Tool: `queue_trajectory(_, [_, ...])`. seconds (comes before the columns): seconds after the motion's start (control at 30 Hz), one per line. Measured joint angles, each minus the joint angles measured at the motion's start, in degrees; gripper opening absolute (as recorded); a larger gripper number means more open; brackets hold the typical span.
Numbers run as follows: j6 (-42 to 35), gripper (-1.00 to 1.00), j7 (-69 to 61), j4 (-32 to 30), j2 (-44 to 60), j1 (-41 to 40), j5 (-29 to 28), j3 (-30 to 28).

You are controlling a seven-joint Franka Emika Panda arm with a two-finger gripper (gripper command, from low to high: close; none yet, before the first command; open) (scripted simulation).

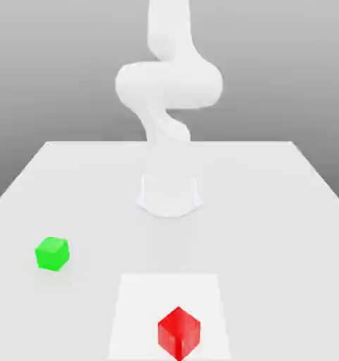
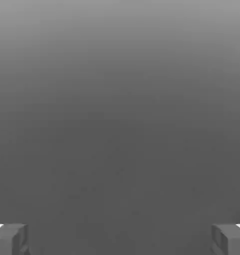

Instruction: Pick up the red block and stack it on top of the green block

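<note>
The gripper (image 2: pixel 120 239) is spread wide and holds nothing. The red block (image 1: pixel 179 333) rests at the table's (image 1: pixel 270 211) near edge; the green block (image 1: pixel 52 254) sits well apart, toward the exterior view's left edge. Recommended approach: centre both fingers over the red block, match its rotated faces, then descend.

The exterior view faces the arm (image 1: pixel 169 92) across the table (image 1: pixel 270 211) from slightly above; the hand view looks past its fingertips (image 2: pixel 9 239).

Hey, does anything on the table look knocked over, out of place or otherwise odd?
Nothing stands out. The red block and the green block both sit flat on the table, well apart from each other.
</note>
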Motion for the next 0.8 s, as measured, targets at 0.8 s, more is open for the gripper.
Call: queue_trajectory(0.8, [18.5,0.00,43.9,-9.4,48.8,-11.4,-8.2,11.7])
